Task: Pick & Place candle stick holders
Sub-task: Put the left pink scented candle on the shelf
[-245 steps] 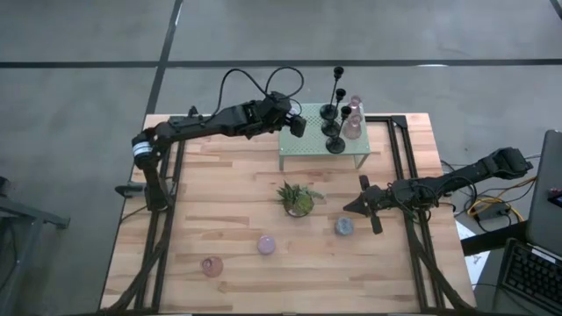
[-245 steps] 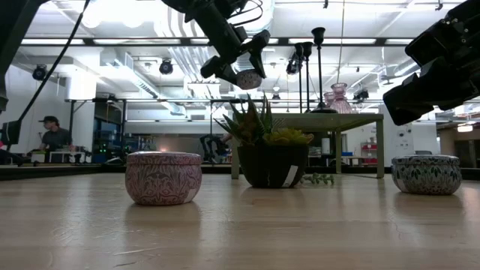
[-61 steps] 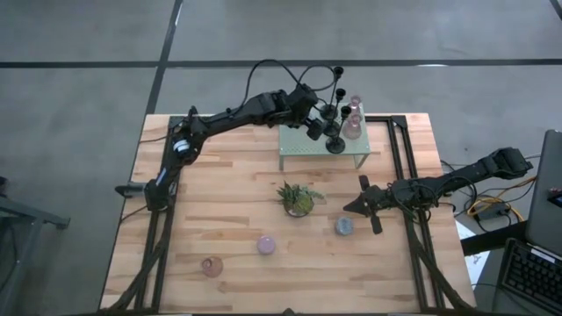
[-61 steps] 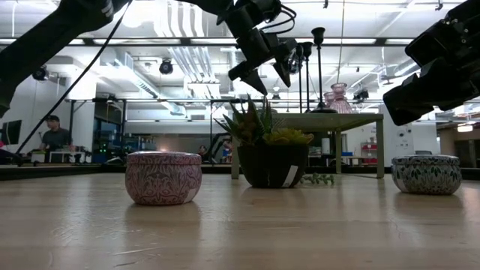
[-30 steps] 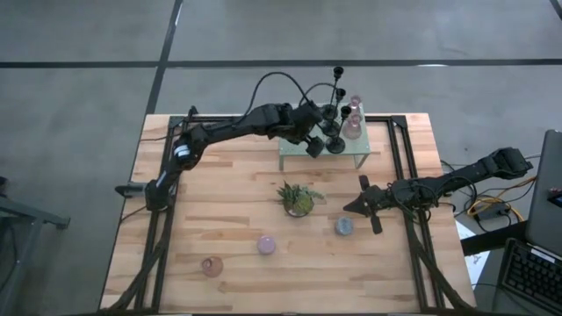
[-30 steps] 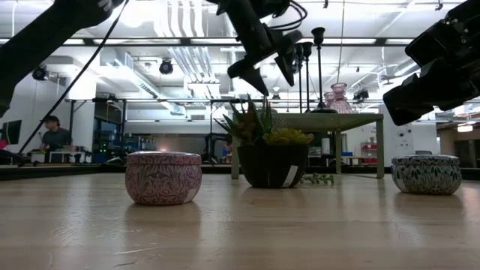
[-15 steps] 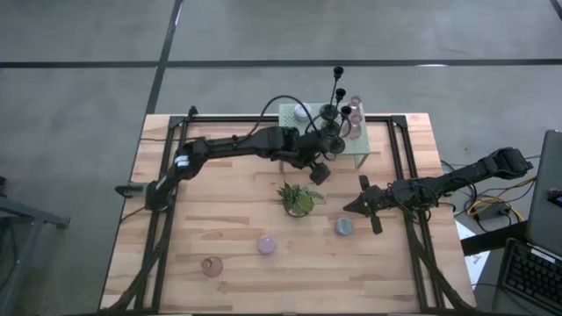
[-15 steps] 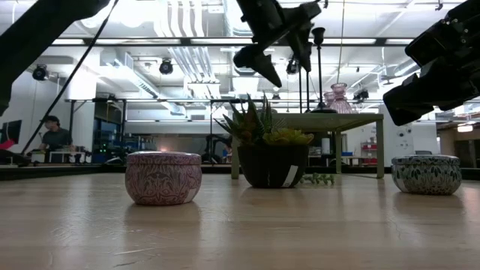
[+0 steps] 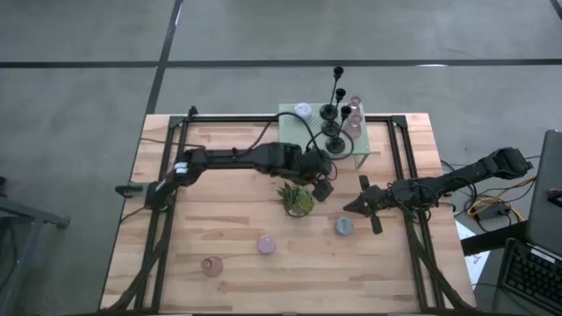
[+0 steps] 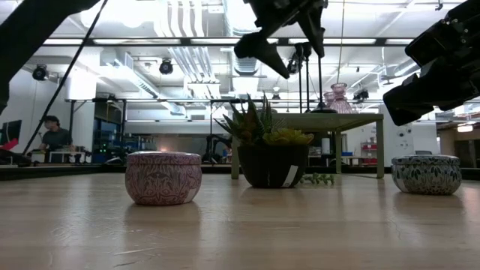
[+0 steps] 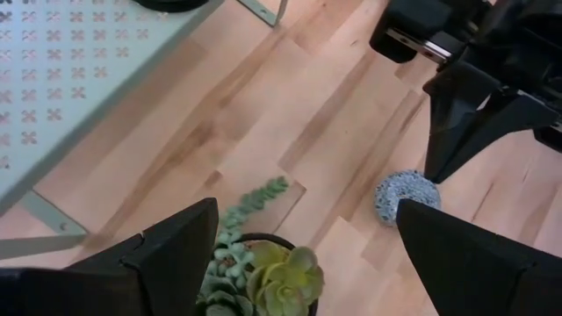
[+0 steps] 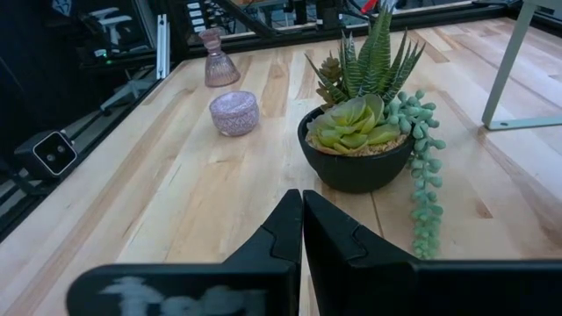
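Observation:
Three slim black candlesticks (image 9: 335, 114) stand by their round bases on the pale green mesh rack (image 9: 299, 118) at the far side, with a small lilac holder (image 9: 303, 110) beside them. My left gripper (image 9: 322, 185) is open and empty above the table, just right of the spiky green plant (image 9: 297, 199). My right gripper (image 9: 347, 208) is shut and empty, just beyond the blue holder (image 9: 344, 226). A lilac holder (image 9: 266, 245) and a pink holder (image 9: 212, 266) rest on the table toward the near edge. The left wrist view shows the blue holder (image 11: 404, 197) partly behind the right finger's tip.
Pink glass pieces (image 9: 354, 118) stand on the rack's right end beside the candlesticks. The plant's trailing stem (image 12: 426, 189) hangs over its pot onto the wood. A black frame (image 9: 399, 158) runs along the table's right side. Bare wood (image 9: 219, 211) lies left of the plant.
My left gripper has drawn back from the rack toward the table's near edge and now hangs beside the plant, its fingers still open. The lilac holder that it was holding now stands on the rack. My right arm has kept still.

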Controlling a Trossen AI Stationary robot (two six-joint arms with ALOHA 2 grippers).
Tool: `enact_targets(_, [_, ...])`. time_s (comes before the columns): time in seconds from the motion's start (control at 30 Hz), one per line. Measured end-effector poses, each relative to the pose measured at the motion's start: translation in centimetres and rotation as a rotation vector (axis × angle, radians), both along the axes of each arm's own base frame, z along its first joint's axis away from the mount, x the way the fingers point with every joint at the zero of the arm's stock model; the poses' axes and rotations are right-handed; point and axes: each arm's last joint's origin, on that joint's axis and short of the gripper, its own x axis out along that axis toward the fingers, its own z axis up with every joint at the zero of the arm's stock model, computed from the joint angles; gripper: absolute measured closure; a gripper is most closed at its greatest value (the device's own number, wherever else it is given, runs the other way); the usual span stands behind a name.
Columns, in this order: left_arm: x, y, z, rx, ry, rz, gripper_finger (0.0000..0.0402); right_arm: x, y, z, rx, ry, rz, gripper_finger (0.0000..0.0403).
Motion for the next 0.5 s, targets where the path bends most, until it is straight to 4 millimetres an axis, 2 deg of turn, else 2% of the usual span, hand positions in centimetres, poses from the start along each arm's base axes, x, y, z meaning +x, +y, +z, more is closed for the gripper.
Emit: enact_targets(0.5, [-0.01, -0.29, 0.01, 0.024, -0.003, 0.025, 0.0048, 0.0, 0.0, 0.0, 0.0, 0.0, 0.0, 0.0394])
